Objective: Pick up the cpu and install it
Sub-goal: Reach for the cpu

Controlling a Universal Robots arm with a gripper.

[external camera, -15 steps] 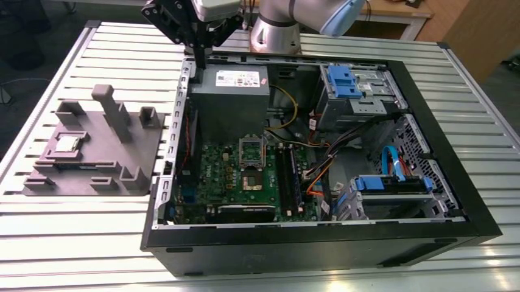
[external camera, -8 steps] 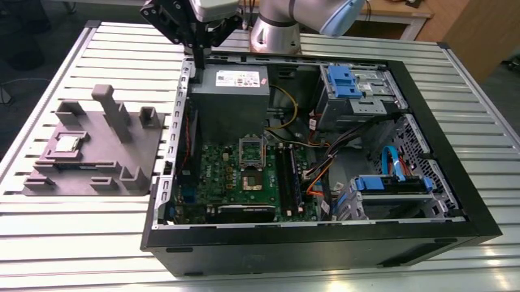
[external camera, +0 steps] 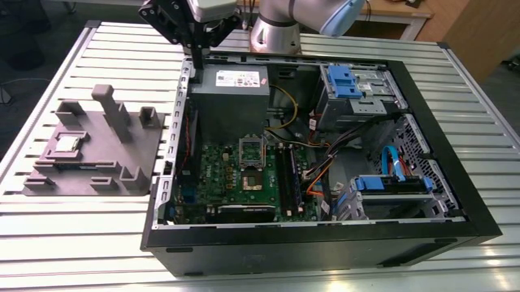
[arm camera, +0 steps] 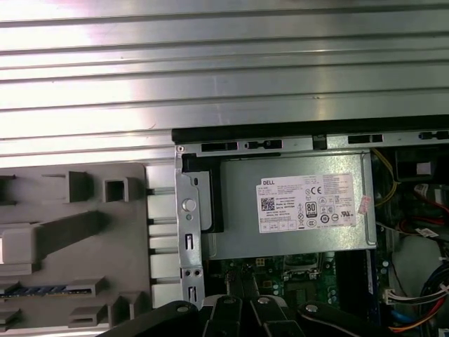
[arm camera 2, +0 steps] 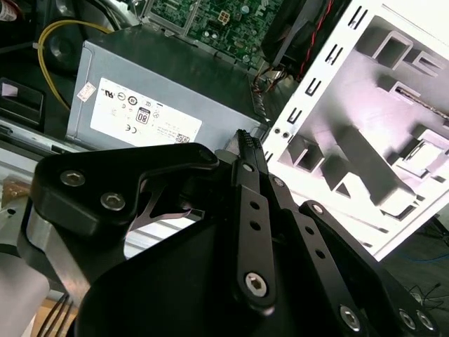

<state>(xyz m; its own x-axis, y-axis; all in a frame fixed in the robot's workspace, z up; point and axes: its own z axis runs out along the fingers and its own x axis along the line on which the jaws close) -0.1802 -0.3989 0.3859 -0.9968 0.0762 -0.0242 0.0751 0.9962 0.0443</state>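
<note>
Your claw (external camera: 197,58) hangs above the open computer case (external camera: 325,246), over the corner that holds the grey power supply (external camera: 231,100), close to the base of the arm (external camera: 276,27). In the second wrist view the claw (arm camera 2: 245,137) has its two black fingers pressed together down to the tips, with nothing between them, so you are carrying nothing. The cpu (external camera: 65,144) lies flat, silvery top up, on the grey moulded fixture (external camera: 138,149), toward the fixture's edge on the exterior view's left and well apart from your claw. That fixture stands on the slatted metal table (external camera: 81,243), just beside the case wall on the exterior view's left, near the table's edge on that side. Inside the case, the green motherboard (external camera: 219,170) lies on the case floor next to the power supply, and the silver socket bracket (external camera: 250,149) sits near its middle. Both wrist views look down past the finger links at the white-labelled power supply (arm camera: 295,232) and the fixture (arm camera: 70,232) beside the case.
</note>
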